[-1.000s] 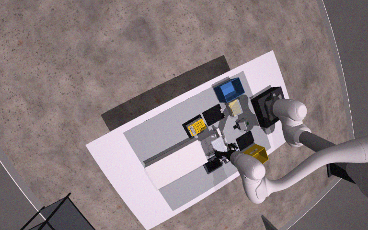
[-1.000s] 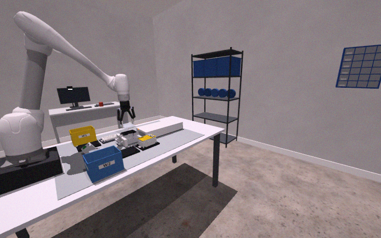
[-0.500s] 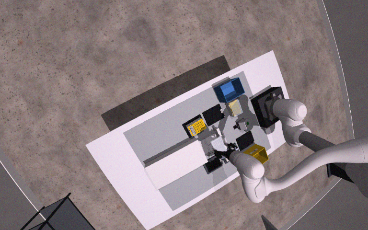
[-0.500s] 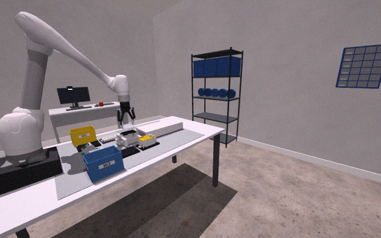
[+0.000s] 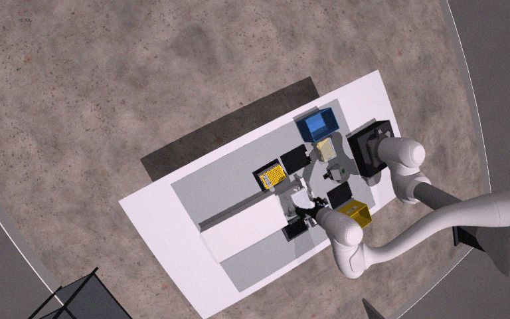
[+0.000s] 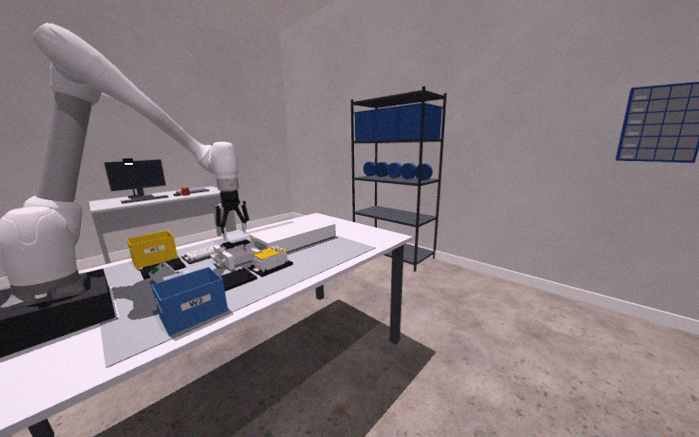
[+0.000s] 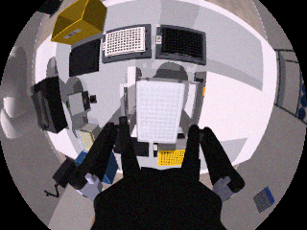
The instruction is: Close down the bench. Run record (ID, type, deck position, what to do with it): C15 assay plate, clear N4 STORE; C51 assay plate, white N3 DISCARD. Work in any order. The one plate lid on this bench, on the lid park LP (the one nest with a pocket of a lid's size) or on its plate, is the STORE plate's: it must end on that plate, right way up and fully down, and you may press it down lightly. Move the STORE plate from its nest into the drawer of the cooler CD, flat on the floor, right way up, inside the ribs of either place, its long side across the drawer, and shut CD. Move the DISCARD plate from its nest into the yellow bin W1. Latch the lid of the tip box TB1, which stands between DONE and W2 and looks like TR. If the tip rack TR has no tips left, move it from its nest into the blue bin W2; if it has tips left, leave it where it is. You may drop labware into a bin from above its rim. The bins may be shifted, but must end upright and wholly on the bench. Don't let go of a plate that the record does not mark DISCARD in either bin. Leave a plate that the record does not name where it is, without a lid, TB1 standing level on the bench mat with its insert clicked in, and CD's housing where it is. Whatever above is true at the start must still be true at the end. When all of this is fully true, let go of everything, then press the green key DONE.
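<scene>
My gripper (image 7: 158,113) is shut on the long sides of a pale assay plate (image 7: 157,111) with a fine grid of wells. It holds the plate level, a little above the open drawer (image 6: 234,255) at the end of the long white cooler (image 5: 244,227). From above, the plate (image 5: 301,198) lies over the drawer, with the gripper (image 5: 310,209) beside it. I cannot tell whether a lid is on it. A white plate with dark wells (image 7: 126,42) sits in its nest next to an empty black nest (image 7: 180,41). The arm hides that plate in the overhead view.
The yellow bin W1 (image 5: 355,212) stands near one long edge of the table and the blue bin W2 (image 5: 317,123) near the other. A tip rack with yellow tips (image 5: 272,175), the pale tip box TB1 (image 5: 325,149), the green key (image 5: 342,170) and empty black nests (image 5: 295,158) surround the drawer.
</scene>
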Action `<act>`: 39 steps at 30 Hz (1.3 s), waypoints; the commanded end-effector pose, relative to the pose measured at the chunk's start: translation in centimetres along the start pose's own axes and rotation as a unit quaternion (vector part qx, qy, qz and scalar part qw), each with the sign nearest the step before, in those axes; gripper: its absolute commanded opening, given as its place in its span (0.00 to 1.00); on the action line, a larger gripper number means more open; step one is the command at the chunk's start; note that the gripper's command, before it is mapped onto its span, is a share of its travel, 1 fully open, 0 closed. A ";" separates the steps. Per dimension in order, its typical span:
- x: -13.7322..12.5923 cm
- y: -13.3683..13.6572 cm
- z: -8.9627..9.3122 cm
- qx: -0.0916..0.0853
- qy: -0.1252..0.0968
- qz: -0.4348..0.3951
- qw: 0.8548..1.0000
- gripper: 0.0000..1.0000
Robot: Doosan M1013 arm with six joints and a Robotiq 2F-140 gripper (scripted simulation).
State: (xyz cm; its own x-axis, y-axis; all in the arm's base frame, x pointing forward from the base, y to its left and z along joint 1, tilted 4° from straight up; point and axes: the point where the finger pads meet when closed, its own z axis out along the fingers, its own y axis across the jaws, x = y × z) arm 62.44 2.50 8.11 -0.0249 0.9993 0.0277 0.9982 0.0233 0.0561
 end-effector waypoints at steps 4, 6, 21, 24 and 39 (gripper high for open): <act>0.0 0.0 0.6 0.000 0.000 0.000 1.000 0.00; 0.0 0.0 0.9 0.000 0.000 0.000 1.000 0.00; 0.0 0.0 2.6 0.000 0.000 0.000 1.000 0.00; 0.0 0.0 3.0 0.000 0.000 0.000 1.000 0.00; 0.0 0.0 4.8 0.000 0.000 0.000 1.000 0.00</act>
State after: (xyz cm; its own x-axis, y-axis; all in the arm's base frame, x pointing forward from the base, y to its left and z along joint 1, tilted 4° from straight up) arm 62.67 2.60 3.65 -0.0249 0.9993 0.0277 0.9982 0.0233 0.0561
